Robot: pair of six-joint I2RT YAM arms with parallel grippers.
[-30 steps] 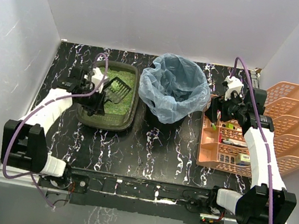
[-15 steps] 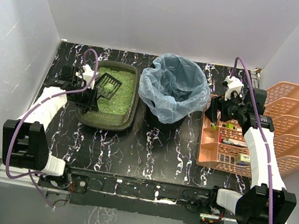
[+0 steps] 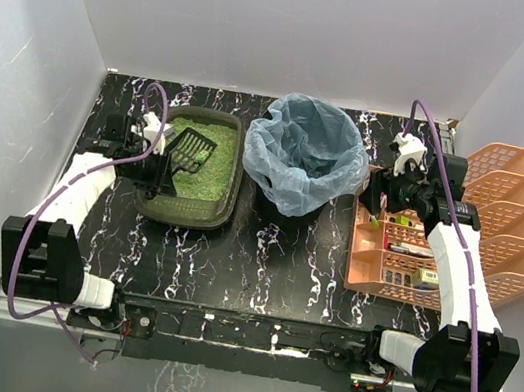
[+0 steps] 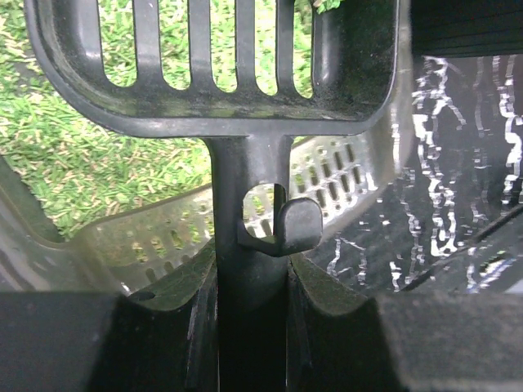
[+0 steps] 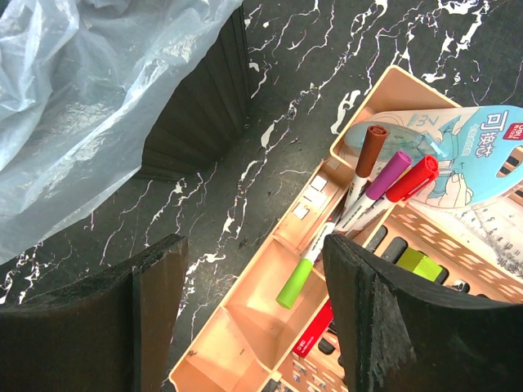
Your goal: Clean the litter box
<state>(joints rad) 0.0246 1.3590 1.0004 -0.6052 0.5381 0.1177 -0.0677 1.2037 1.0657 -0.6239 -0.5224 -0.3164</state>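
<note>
The dark olive-green litter box [image 3: 220, 211] sits at the left of the table, holding green granular litter [image 3: 209, 161]. My left gripper [image 3: 159, 170] is shut on the handle of a black slotted scoop [image 3: 190, 150], which hangs over the left part of the litter. In the left wrist view the scoop handle [image 4: 249, 269] runs up between my fingers to the slotted head [image 4: 212, 61], with litter [image 4: 90, 155] below it. My right gripper [image 3: 381, 194] is open and empty, hovering over the orange organiser's left edge [image 5: 245, 327].
A round bin lined with a translucent blue bag [image 3: 305, 153] stands right of the litter box. The orange slatted organiser [image 3: 499, 233] at the right holds markers [image 5: 384, 175] and small items. White walls enclose the black marbled table [image 3: 281, 260].
My left gripper has drawn the scoop left, turning its head; the last half second shows only a slight shift. The right arm has not moved.
</note>
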